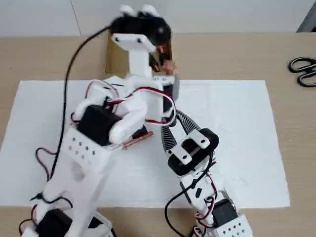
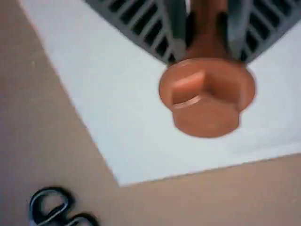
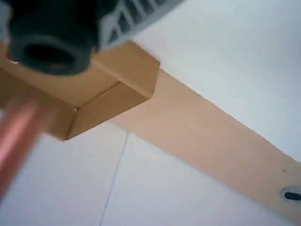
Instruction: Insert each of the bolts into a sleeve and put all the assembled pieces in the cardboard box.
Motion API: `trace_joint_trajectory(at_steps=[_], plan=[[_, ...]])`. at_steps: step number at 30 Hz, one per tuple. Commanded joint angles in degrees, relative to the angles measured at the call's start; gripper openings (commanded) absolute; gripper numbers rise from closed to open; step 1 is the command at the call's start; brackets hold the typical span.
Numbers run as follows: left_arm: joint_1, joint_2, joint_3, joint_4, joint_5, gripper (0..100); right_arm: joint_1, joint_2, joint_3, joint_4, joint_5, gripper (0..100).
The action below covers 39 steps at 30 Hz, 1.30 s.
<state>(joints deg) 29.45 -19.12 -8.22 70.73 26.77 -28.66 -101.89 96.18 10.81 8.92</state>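
My left gripper (image 2: 204, 28) is shut on a copper-coloured bolt (image 2: 207, 94), its grey ribbed fingers (image 2: 136, 23) clamped on the shaft and the flanged head facing the camera. My right gripper (image 3: 70, 28) is shut on a black sleeve (image 3: 49, 47), whose open end shows as a dark round hole. The bolt's blurred copper shaft (image 3: 16, 136) is held beside the sleeve, apart from it. The cardboard box (image 3: 117, 89) stands just beyond. From above, both arms meet near the box (image 1: 114, 61), and the bolt's head (image 1: 168, 65) shows beside it.
A white paper sheet (image 1: 237, 128) covers the middle of the wooden table. Another copper piece (image 1: 139, 140) lies on it under an arm. Black scissors (image 1: 303, 70) rest at the far right edge, off the sheet; the scissors (image 2: 51, 209) also show past the sheet's corner.
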Motion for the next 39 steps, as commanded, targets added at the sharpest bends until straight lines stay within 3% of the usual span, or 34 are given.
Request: trace_joint_trajectory(at_steps=[1, 7, 15, 19, 39], plan=[[-0.3, -5.5, 2.9, -6.4, 0.2, 1, -0.1, -1.5, 0.3, -0.9, 0.1, 0.3], [0.0, -15.9, 16.7, -11.7, 0.0, 1, -0.1, -1.5, 0.3, -0.9, 0.1, 0.3], [-0.2, -33.6, 43.9, -36.7, -2.1, 1, -0.1, -1.5, 0.3, -0.9, 0.1, 0.3], [-0.4, -35.5, 49.3, -45.1, -4.5, 1, -0.1, -1.5, 0.3, -0.9, 0.1, 0.3], [0.2, -35.9, 54.4, -45.1, -4.2, 1, -0.1, -1.5, 0.3, -0.8, 0.1, 0.3]])
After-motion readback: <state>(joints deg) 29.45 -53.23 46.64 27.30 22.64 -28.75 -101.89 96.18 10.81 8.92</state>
